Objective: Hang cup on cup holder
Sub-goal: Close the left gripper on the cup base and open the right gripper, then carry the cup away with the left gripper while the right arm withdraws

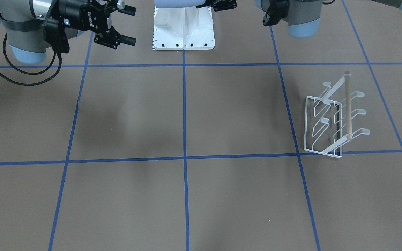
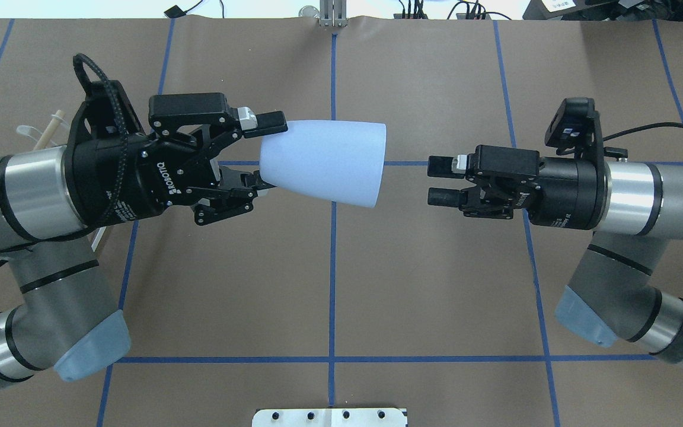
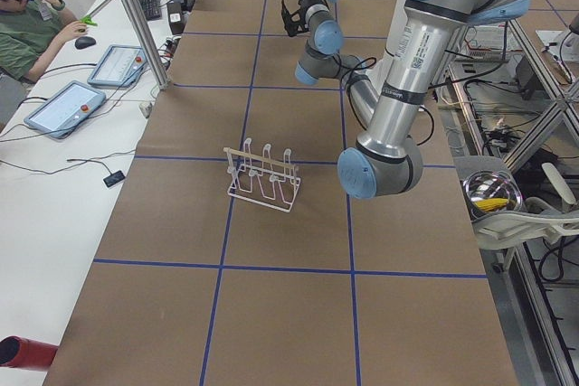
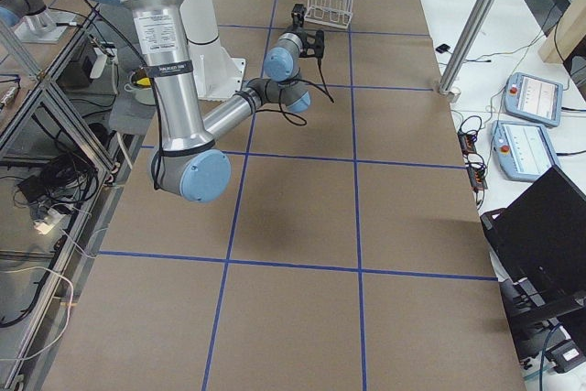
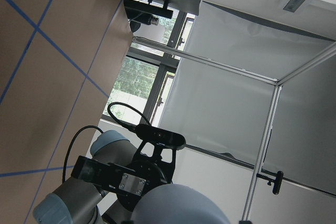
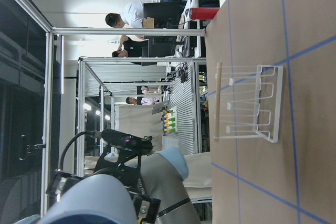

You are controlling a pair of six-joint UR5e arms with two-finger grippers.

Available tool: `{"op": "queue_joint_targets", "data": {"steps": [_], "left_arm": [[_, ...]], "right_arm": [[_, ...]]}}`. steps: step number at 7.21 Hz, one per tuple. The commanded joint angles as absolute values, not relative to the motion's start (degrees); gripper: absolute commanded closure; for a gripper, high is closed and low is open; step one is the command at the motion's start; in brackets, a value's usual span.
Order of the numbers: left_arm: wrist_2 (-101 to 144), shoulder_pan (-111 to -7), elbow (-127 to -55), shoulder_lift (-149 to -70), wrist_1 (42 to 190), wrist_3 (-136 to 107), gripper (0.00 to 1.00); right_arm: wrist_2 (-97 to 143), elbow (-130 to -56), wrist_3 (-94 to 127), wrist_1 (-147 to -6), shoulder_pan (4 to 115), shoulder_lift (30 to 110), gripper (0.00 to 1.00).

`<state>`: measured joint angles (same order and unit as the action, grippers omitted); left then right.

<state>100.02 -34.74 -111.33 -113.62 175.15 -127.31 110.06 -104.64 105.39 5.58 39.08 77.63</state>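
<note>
Left jaws are clamped on the cup (image 2: 324, 161) by its narrow base, holding it sideways above the table (image 2: 424, 284). Its mouth faces the right jaws, which are spread open and empty, near the rim. The rack (image 1: 348, 108) stands on the table on the robot's left, well apart from the cup.

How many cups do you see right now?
1. The cup is in the left gripper, held sideways above the table, mouth toward the open right gripper. None hangs on the cup holder.
</note>
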Motion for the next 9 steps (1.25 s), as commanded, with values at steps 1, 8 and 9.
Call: {"op": "queue_joint_targets", "data": {"steps": [1,8,9], "left_arm": [[105.16,-45.11,-109.95,-112.68,168.64,-127.0,1.0],[126.74,-68.8,-113.01,-112.76,122.6,-81.74,1.0],[126.65,-69.86,-115.55,-112.76,113.47,-73.99,1.0]], "right_arm": [[110.91,-100.48,100.12,4.84,46.28,79.63,0.0],[122.43,-94.48,40.16,-49.29,73.62,76.3,0.0],[122.26,-94.83,33.29,-57.14,75.39,76.46,0.0]]}}
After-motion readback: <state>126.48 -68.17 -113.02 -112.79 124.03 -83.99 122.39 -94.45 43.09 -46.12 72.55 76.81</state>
